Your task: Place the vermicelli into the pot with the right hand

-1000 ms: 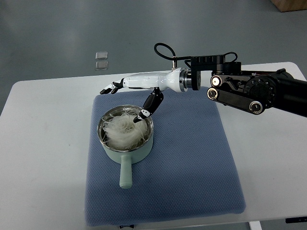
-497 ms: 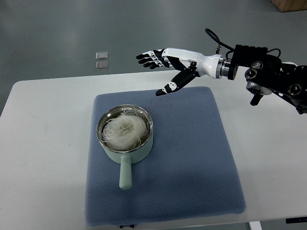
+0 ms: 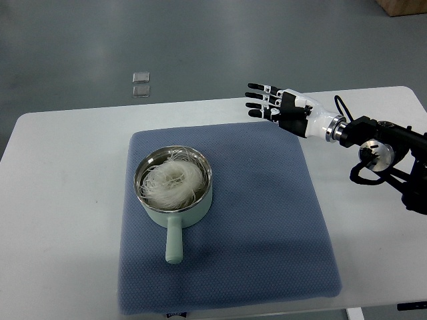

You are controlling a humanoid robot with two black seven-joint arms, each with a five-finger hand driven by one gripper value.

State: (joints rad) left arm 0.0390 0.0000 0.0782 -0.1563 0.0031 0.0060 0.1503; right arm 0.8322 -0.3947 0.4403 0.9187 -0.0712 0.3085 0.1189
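A pale green pot (image 3: 175,193) with a steel inside stands on the blue mat (image 3: 260,220), its handle pointing toward the near edge. A white nest of vermicelli (image 3: 172,182) lies inside the pot. My right hand (image 3: 270,103) hovers over the mat's far right corner, well to the right of the pot. Its black-and-white fingers (image 3: 257,95) are spread flat and hold nothing. The right arm comes in from the right edge. The left arm does not show.
The mat lies on a white table (image 3: 60,200). Two small clear squares (image 3: 141,84) lie on the grey floor beyond the table's far edge. A brown box corner (image 3: 403,7) shows at the top right.
My right hand has drawn back from the pot's rim, first up and then rightward toward the mat's far right corner. The vermicelli stays in the pot.
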